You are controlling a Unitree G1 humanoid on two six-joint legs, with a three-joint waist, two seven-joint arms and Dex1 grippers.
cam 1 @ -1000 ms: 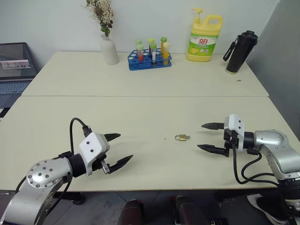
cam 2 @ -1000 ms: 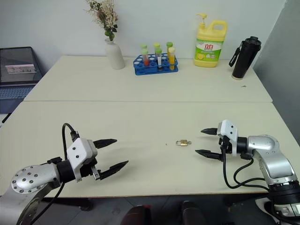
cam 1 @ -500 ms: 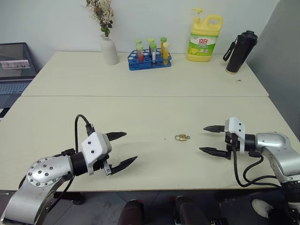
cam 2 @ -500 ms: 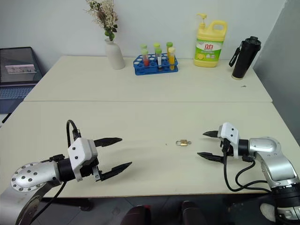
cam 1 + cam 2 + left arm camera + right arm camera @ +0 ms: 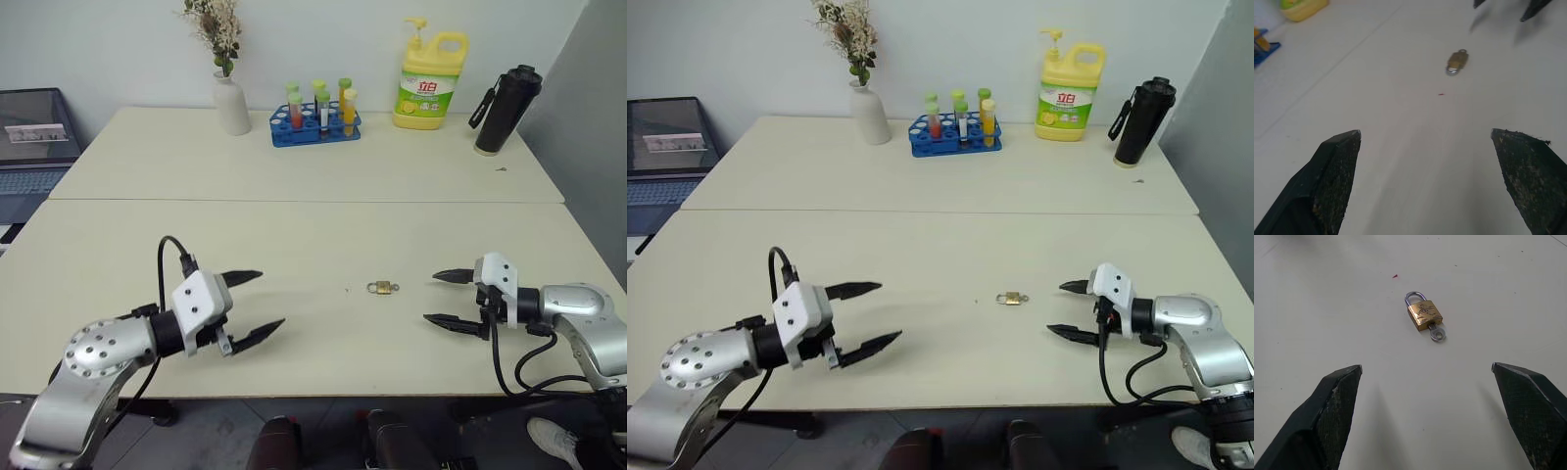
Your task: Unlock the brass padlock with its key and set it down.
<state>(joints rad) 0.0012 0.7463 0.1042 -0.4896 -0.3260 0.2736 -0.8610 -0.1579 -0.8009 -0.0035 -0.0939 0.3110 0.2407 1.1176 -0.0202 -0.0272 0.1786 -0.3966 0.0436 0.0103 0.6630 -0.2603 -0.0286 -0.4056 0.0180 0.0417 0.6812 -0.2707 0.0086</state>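
The brass padlock (image 5: 1424, 315) lies flat on the table (image 5: 294, 235), out in the open between the two arms, shackle seated in the body and the key (image 5: 1436, 333) already sticking out of its base. Nothing is touching it.

The left gripper (image 5: 253, 306) has eased in and forward over the last second, fingers spread wide and empty, and now it points more squarely at the lock, though it hangs well apart from it. The right gripper (image 5: 449, 298) has drifted a touch outward and lower, jaws just as wide, empty too, sitting near the lock on the key side. The padlock itself hasn't budged.

So this reads as lining up, not grabbing. The task looks barely begun: one gripper will likely have to steady the tiny body while the other pinches and turns that little key. The tricky bit is the size: both things are smaller than a finger, so a clumsy nudge could skid the lock away.
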